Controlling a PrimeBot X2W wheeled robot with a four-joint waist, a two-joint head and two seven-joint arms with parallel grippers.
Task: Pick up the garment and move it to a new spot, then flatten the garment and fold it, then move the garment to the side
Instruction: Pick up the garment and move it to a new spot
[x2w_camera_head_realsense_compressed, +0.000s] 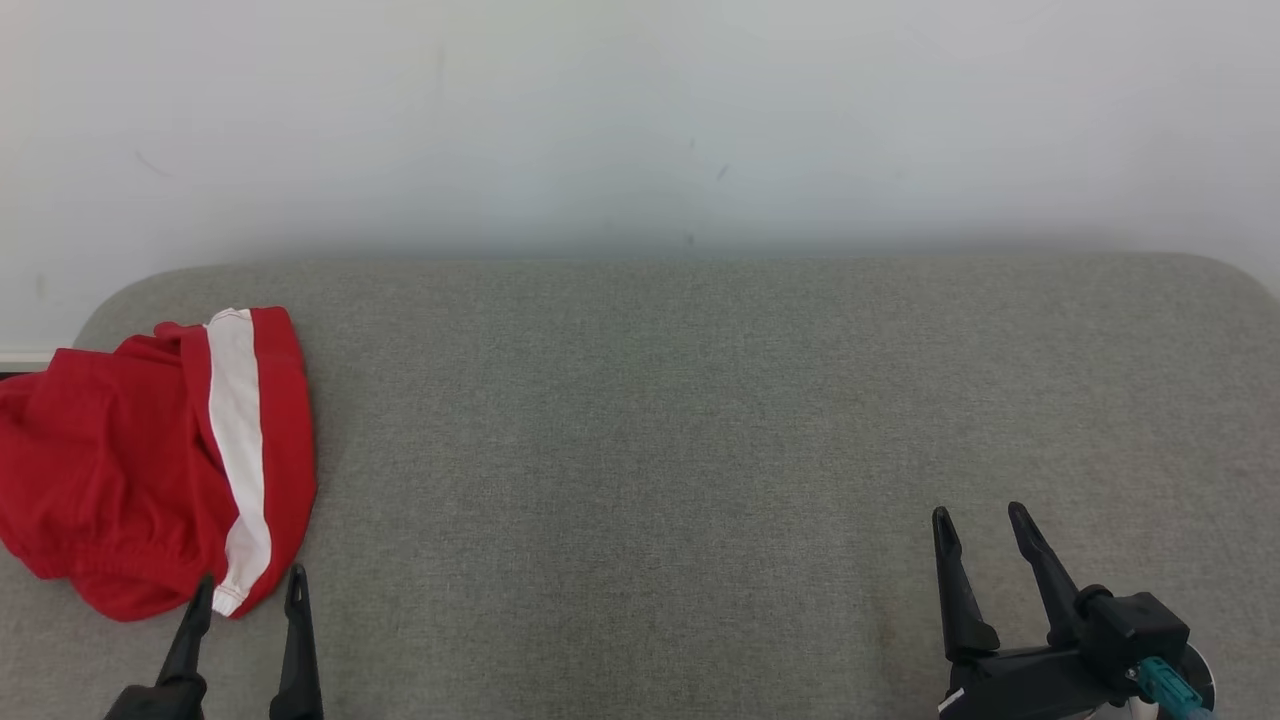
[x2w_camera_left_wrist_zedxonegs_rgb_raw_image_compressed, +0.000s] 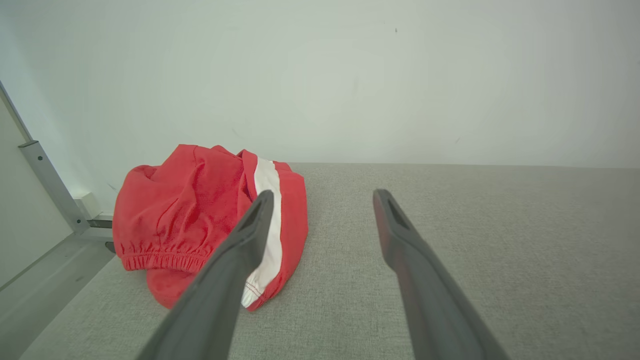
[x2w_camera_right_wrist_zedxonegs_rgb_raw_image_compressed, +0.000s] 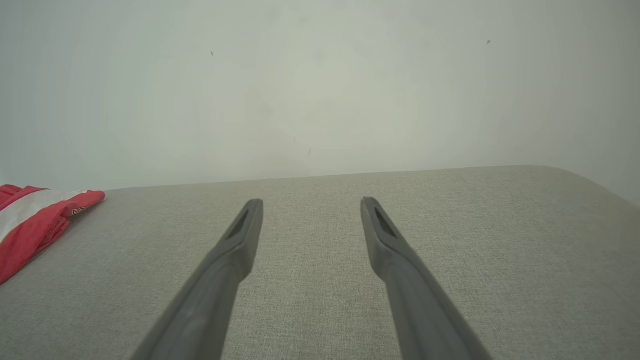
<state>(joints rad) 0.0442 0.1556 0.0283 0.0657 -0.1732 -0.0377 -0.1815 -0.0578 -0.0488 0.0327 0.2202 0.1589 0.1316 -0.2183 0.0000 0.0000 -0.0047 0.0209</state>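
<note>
The garment (x2w_camera_head_realsense_compressed: 130, 460), red with a white stripe, lies bunched in a loose heap at the middle left of the head view, its elastic hem gathered and its layers doubled over one another. It looks neither flattened nor folded, so I judge the task to be at its very start: the first pick, the move to a new spot, the flattening, the fold and the final move aside are all left to do

The left gripper (x2w_camera_head_realsense_compressed: 250, 585) hovers at the lower left with its jaws wide and nothing between them, its fingertips just beside the heap's near corner where the stripe ends. The right gripper (x2w_camera_head_realsense_compressed: 978, 512) sits at the lower right, well apart from the cloth, jaws equally wide and empty

The grey padded surface (x2w_camera_head_realsense_compressed: 650, 450) runs bare from the heap across the centre to the right of the frame, which gives ample room to spread the cloth. The heap sits close to the surface's rounded upper-left corner and left edge; whether it overhangs I cannot tell. A pale wall (x2w_camera_head_realsense_compressed: 640, 120) bounds the far side, and in the left wrist view a metal rail (x2w_camera_left_wrist_zedxonegs_rgb_raw_image_compressed: 47, 185) stands beyond the left edge
</note>
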